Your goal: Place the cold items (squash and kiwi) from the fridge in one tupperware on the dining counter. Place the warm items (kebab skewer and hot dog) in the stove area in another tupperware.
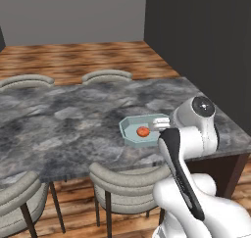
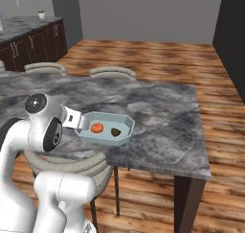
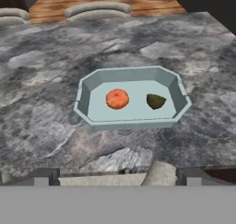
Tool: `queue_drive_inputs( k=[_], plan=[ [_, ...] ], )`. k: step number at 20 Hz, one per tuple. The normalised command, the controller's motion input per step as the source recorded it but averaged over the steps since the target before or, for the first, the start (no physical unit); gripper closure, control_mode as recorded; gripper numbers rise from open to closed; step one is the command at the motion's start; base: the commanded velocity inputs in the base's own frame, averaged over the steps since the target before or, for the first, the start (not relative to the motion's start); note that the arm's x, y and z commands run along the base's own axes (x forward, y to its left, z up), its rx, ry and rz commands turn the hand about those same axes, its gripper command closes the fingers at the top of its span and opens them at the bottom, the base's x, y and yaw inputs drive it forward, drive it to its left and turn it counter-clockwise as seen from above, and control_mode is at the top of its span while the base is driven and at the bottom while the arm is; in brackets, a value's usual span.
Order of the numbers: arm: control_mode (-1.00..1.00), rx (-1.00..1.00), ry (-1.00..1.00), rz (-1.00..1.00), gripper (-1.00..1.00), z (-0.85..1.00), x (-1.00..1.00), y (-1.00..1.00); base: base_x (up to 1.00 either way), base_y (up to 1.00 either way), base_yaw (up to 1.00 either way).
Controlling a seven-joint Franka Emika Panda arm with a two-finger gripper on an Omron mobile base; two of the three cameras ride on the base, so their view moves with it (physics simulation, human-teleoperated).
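Counter [image 3: 46, 121] bare around tupperware [image 3: 133, 122] — chairs [image 1: 125, 180] crowd its edge.

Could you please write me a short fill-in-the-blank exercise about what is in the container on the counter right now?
1. The pale blue container holds ____ items.
2. The orange round item and the dark green item lie ____ each other, not touching.
3. The container rests on the grey ____ counter.
4. The gripper has its jaws ____ and holds nothing.

Missing words: two; apart from; marble; open
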Motion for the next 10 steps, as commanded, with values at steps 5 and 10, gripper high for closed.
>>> queue_drive_inputs(
  k=[5,10],
  plan=[
    [-1.0,0.01,-0.02,0.0,-1.0,0.0,-0.16,-0.03,0.0,0.0,0.0],
    [1.0,0.0,0.0,0.0,-1.0,0.0,0.0,0.0,-1.0,0.09,0.0]
  ],
)
